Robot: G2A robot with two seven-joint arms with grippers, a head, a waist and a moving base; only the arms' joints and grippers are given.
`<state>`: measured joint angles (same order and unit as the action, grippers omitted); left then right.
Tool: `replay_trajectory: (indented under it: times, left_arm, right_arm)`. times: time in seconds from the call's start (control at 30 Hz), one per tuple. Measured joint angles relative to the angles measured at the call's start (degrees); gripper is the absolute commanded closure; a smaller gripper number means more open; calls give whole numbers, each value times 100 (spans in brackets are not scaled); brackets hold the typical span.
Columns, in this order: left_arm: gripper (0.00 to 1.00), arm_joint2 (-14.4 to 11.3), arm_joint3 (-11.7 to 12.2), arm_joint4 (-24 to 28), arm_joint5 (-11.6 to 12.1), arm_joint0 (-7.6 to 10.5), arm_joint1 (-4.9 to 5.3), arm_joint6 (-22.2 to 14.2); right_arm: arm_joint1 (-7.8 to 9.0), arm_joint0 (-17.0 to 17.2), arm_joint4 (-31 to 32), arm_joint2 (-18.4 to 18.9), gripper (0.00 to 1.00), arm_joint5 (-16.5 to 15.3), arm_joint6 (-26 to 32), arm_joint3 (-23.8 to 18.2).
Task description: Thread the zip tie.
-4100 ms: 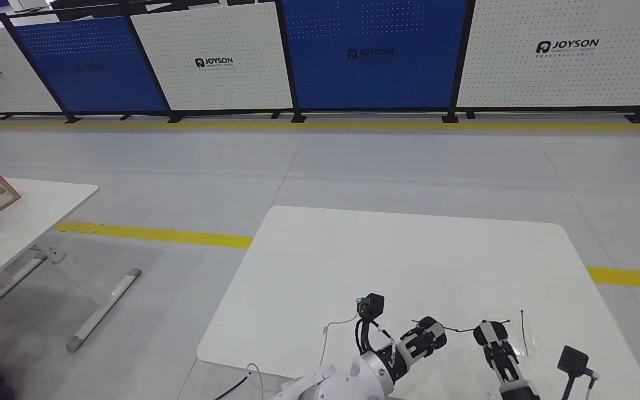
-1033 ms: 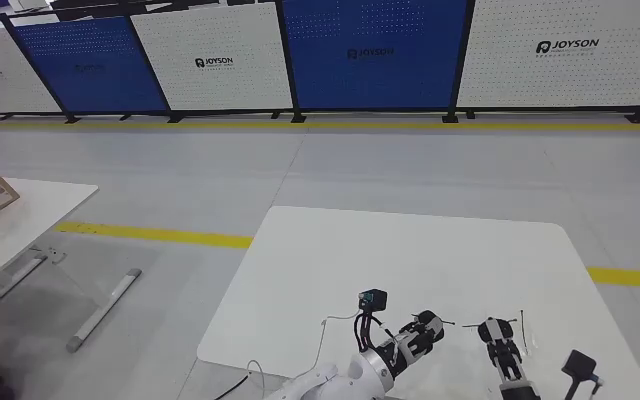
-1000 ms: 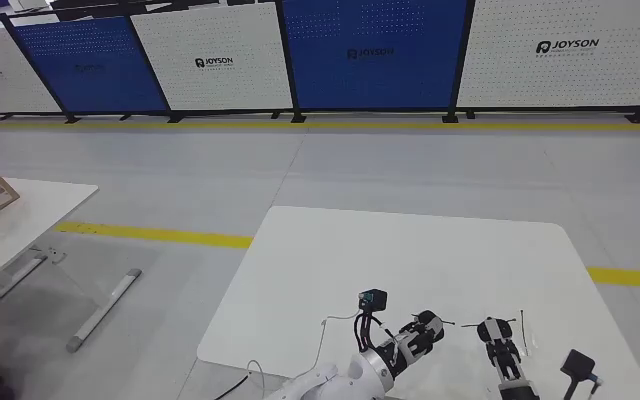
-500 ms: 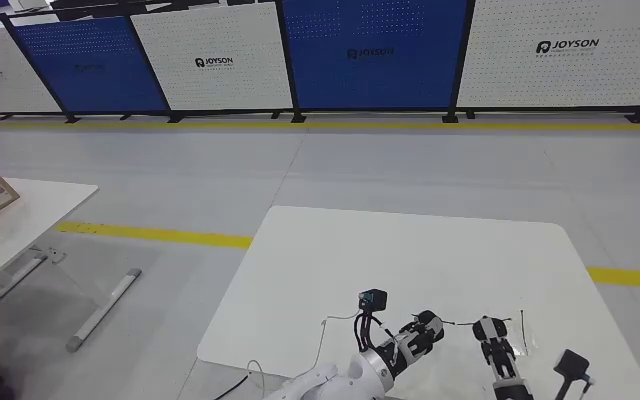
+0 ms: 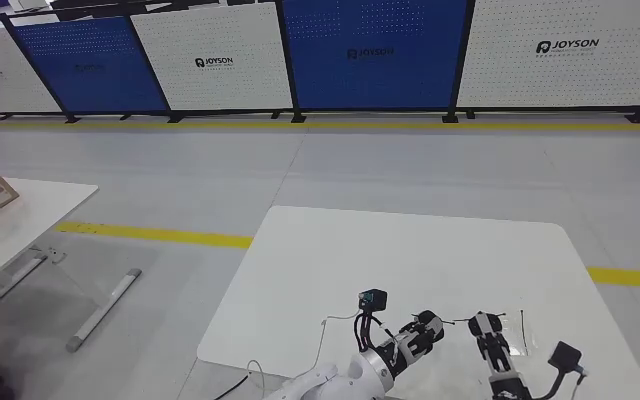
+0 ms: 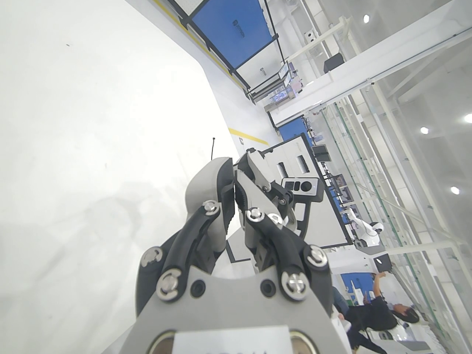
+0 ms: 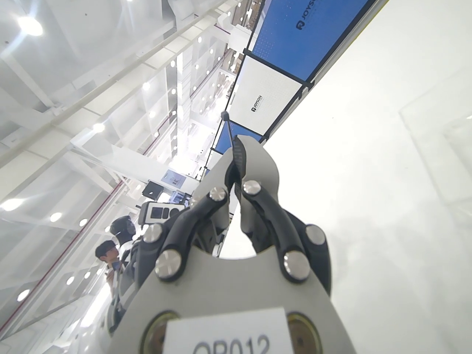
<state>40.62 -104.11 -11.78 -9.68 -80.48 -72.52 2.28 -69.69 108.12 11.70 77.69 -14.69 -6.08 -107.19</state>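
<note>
Two thin black zip ties (image 5: 456, 322), one in each gripper, reach towards each other in the short gap between my two grippers, low over the white table (image 5: 400, 260) near its front edge. My left gripper (image 5: 436, 321) is shut, its pads pressed together (image 6: 233, 176), and one tie runs out of it towards the other arm. My right gripper (image 5: 474, 321) is shut on the other tie. In the right wrist view the strip (image 7: 229, 128) sticks out past the closed tips (image 7: 238, 145) and ends in a small head. A thin black strip (image 6: 212, 148) shows just beyond the left fingers.
A third black zip tie (image 5: 521, 334) lies loose on the table, just right of the right gripper. The table's front edge runs close under both arms. The wide far half of the tabletop is bare white.
The right gripper has shifted left towards the left gripper, so the gap between them is narrower. The left arm has stayed put.
</note>
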Motion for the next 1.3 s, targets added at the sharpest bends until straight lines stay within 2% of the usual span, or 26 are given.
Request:
replay_trajectory:
  times: [0.43,0.83,1.3]
  left_arm:
    - [100,0,0,0,0,0,0,0]
    - [100,0,0,0,0,0,0,0]
    - [100,0,0,0,0,0,0,0]
  right_arm:
    - [-18,171,-46,139,100,-152,-26,-93]
    - [-51,87,26,68,100,7,107,-65]
    - [-67,162,-184,162,100,-35,277,-112]
